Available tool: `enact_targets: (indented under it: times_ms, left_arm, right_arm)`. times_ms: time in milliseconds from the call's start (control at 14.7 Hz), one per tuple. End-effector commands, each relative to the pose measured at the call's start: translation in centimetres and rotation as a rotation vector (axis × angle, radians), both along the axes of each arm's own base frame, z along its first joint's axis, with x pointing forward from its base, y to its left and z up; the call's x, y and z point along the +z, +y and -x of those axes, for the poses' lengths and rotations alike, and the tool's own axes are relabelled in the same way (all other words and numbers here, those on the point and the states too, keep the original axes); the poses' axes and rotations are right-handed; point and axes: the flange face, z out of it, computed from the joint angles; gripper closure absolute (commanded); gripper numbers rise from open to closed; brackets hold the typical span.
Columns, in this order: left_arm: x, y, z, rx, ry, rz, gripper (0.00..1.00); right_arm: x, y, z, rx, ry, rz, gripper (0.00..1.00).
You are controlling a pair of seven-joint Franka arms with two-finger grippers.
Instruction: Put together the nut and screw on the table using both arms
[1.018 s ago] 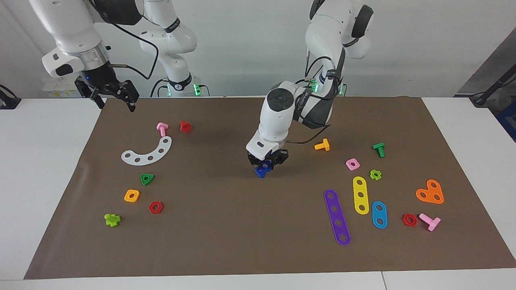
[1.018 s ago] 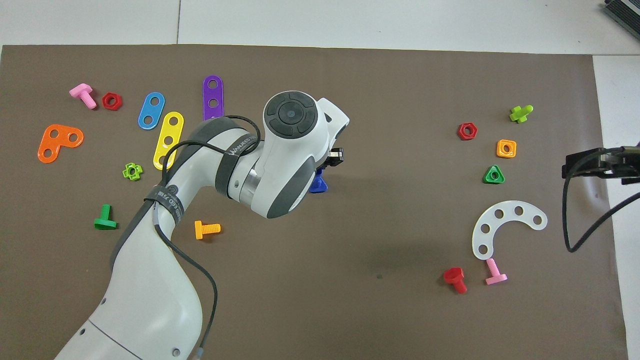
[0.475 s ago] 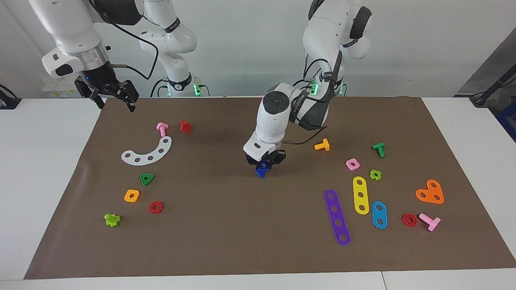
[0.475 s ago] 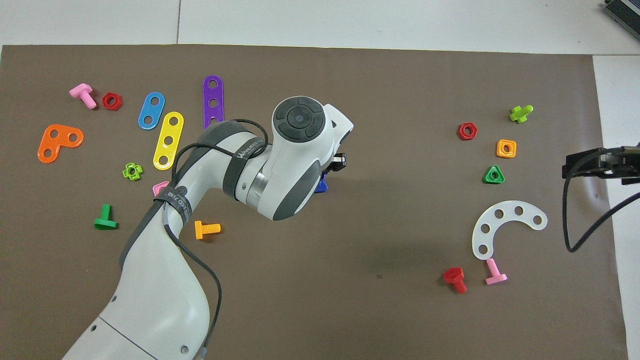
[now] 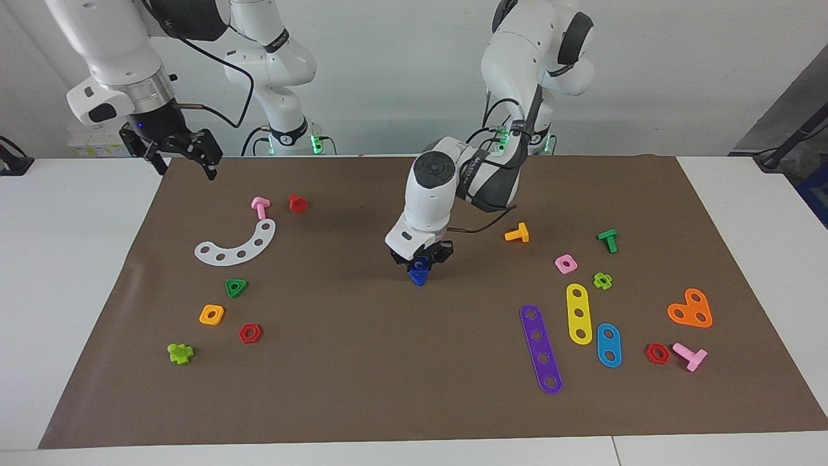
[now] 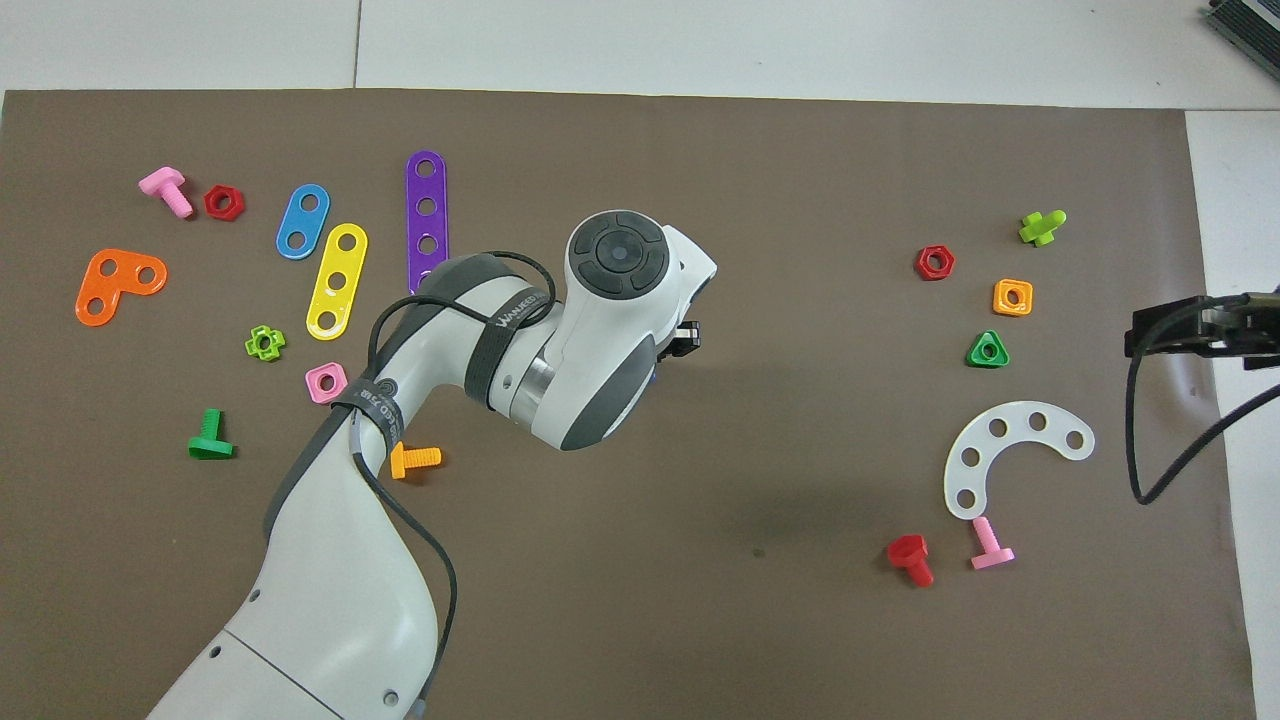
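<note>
Screw (image 5: 418, 277): a dark blue bolt with a triangular head, sitting near the middle of the brown mat (image 5: 362, 375) with its head down at the mat surface and its upper part going up into the left gripper (image 5: 420, 262).
Nut: a dark blue piece is showing at the top of the screw between the fingers; whether this is the square nut I cannot tell.
Left gripper jaws: pinching tight on the blue piece, the fingertips pressing in on it from both sides, pointing down over the mat's middle.
Left arm: reaching in from its base and bending down over the centre, its round grey joint cap facing the camera in the facing view.
Right gripper (image 5: 184, 155): hanging in the air over the middle of the mat's edge at the right arm's end of the table, waiting, jaws standing spread wide and holding nothing.
Facing view alone is showing: the grip itself, the blue triangular head under the fingertips, and the right gripper's spread fingers.
Overhead view alone is showing: the left arm's wrist covering the screw almost wholly, only a black bit of the left gripper (image 6: 686, 338) sticking out beside it; the right gripper is appearing only as a black block at the picture's edge.
Nearby parts: an orange bolt (image 5: 517, 233) and a pink square nut (image 5: 565, 263) are lying toward the left arm's end; a white curved strip (image 5: 237, 245) is lying toward the right arm's end.
</note>
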Motion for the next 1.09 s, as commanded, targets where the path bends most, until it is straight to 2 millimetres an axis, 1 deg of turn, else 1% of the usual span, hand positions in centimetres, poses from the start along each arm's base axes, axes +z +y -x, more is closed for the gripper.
enact_targets:
  times_ms: [0, 339, 611, 814, 882, 950, 1018]
  left_arm:
    - [-0.8, 0.2, 0.4, 0.011, -0.012, -0.021, 0.72]
    - [-1.5, 0.4, 0.5, 0.011, -0.018, -0.018, 0.73]
    - [-2.5, 0.3, 0.9, 0.016, -0.028, -0.012, 0.73]
    - [-2.7, 0.2, 1.0, 0.016, -0.029, -0.011, 0.73]
    - [-2.6, 0.2, 1.0, 0.016, -0.03, -0.01, 0.71]
    - [-2.6, 0.2, 1.0, 0.016, -0.03, -0.01, 0.64]
    - [-2.6, 0.2, 1.0, 0.014, -0.034, -0.01, 0.49]
  right_arm:
    - [-0.1, -0.4, 0.5, 0.022, 0.004, -0.027, 0.0]
    - [-0.1, -0.5, 0.5, 0.02, 0.004, -0.027, 0.0]
    - [-0.1, -0.6, 0.5, 0.019, 0.004, -0.027, 0.0]
    - [-0.1, -0.5, 0.5, 0.02, 0.004, -0.027, 0.0]
    - [-0.1, -0.5, 0.5, 0.02, 0.004, -0.027, 0.0]
    - [-0.1, -0.5, 0.5, 0.02, 0.004, -0.027, 0.0]
    - [-0.1, -0.5, 0.5, 0.02, 0.004, -0.027, 0.0]
